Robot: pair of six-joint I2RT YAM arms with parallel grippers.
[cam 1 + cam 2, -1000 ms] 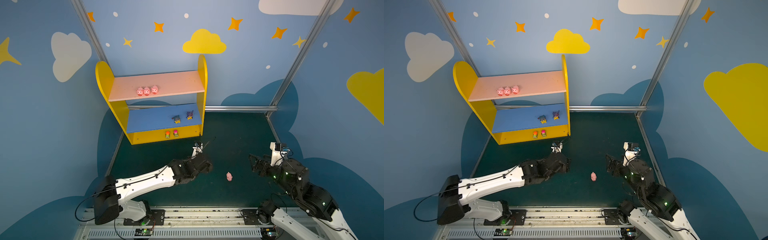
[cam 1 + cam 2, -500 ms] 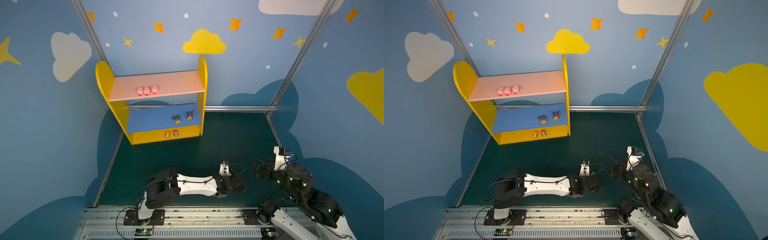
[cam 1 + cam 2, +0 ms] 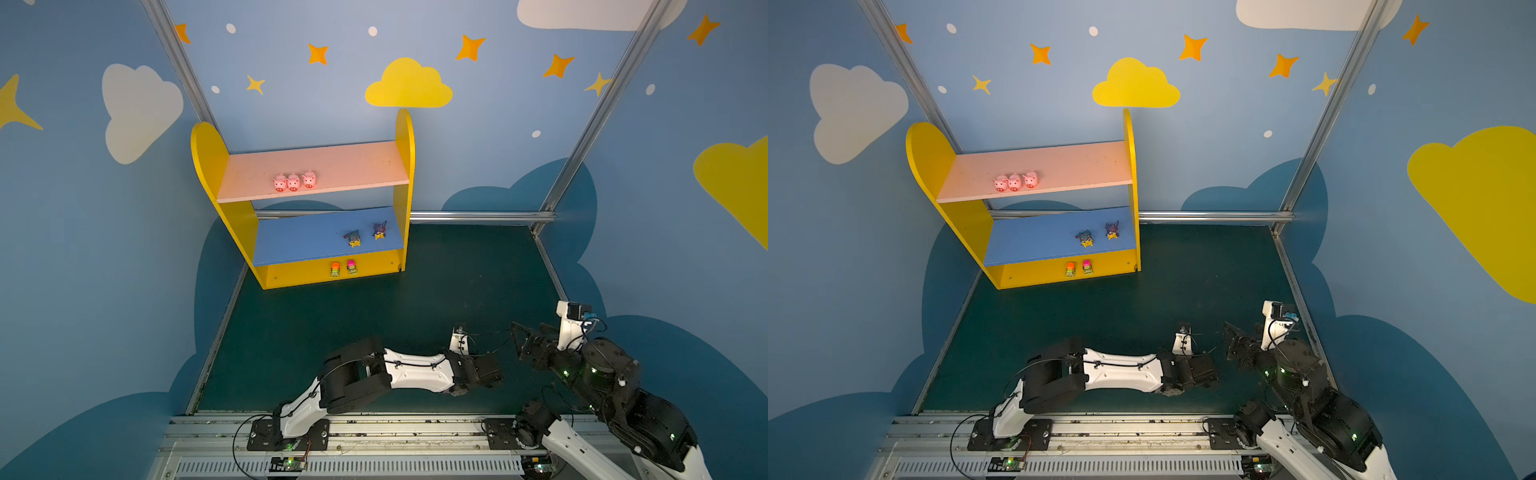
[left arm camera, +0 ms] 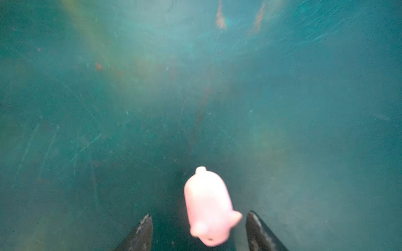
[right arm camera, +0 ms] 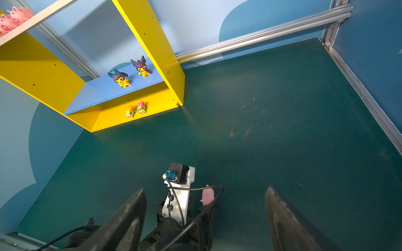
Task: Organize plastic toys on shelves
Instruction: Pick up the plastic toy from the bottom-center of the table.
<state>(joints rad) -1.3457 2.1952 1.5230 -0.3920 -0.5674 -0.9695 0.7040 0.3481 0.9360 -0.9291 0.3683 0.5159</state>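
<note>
A pink pig (image 4: 207, 206) lies on the green floor between my left gripper's (image 4: 199, 214) dark fingertips, with a gap on each side, so the jaws are open. In both top views the left gripper (image 3: 492, 372) covers this pig. The right wrist view shows the pig (image 5: 207, 194) just past the left gripper. My right gripper (image 5: 205, 189) stands wide open and empty, close to the right of the left one (image 3: 521, 338). The shelves (image 3: 210, 158) hold three pigs (image 3: 293, 182) on the pink board, two yellow figures (image 3: 354, 238) on the blue board and two green cars (image 3: 343, 268) on the base.
Blue painted walls with metal posts (image 3: 582, 145) enclose the green floor (image 3: 457, 282). A metal rail (image 3: 478, 216) runs along the back and another (image 3: 374, 432) carries both arm bases at the front. The left arm (image 3: 415, 370) lies low across the near floor.
My left arm has swung from the middle of the floor to the near right and come down over the pig, and its jaws have narrowed around it. The right gripper has drawn back slightly.
</note>
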